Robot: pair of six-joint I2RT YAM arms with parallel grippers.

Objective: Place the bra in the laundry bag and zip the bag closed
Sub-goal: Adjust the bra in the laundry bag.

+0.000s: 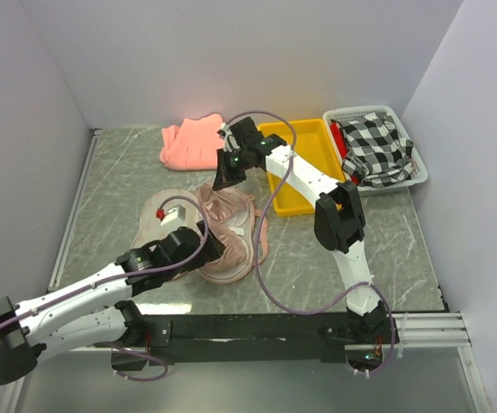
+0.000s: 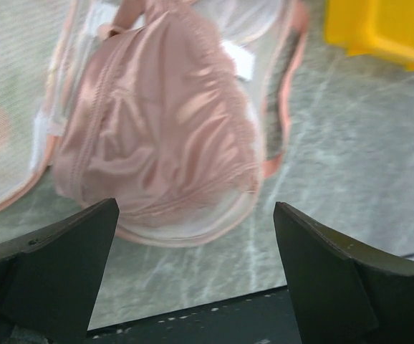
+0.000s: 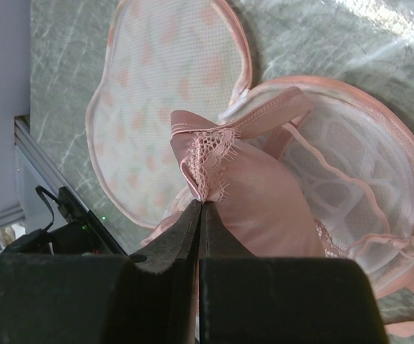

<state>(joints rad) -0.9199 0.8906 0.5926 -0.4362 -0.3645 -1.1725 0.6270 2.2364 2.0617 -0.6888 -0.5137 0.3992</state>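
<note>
Top view: shows the bra (image 1: pixel 231 234) heaped on the laundry bag (image 1: pixel 150 225) mid-table (image 1: pixel 386 249), with the right pincer (image 1: pixel 228 179) at its 12 o'clock edge and the left pincer (image 1: pixel 211 250) at 8 o'clock.
Left wrist: shows fingers spread wide, released, gripping nothing, the bra just beyond at 12 o'clock.
Right wrist: shows tips clenched on the bra's lace edge above the opened bag.

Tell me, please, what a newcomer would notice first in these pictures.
The shiny pink bra lies mid-table on the opened laundry bag, its lace edge pinched by the right gripper. The left gripper stands wide open beside it, empty. A bright yellow tray sits at the back, just right of centre.
</note>
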